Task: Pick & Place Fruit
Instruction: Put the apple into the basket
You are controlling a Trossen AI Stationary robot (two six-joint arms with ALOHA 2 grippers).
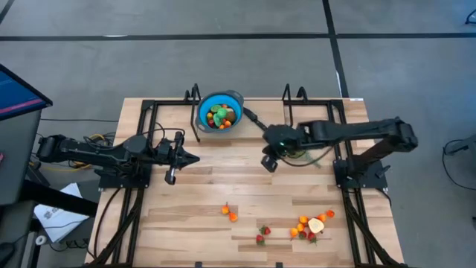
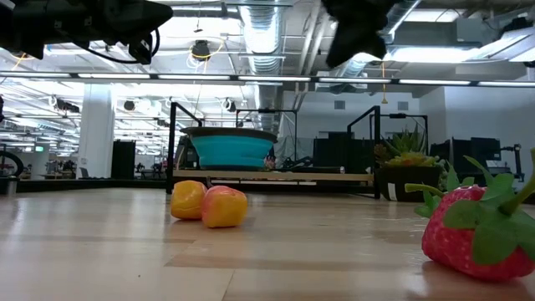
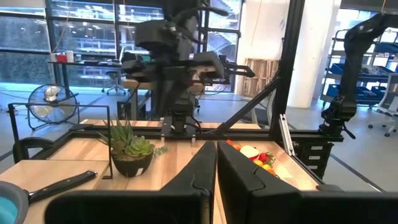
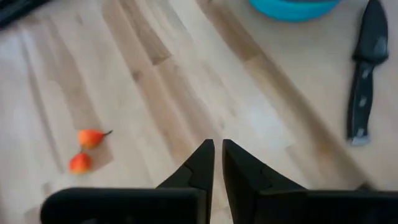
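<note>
The right gripper hovers with fingers pinched narrow and empty at the table's centre, with the blue bowl at its 11 o'clock. The left gripper waits closed at 9 o'clock. Loose fruit lies scattered toward 5 o'clock; more fills the bowl.
</note>
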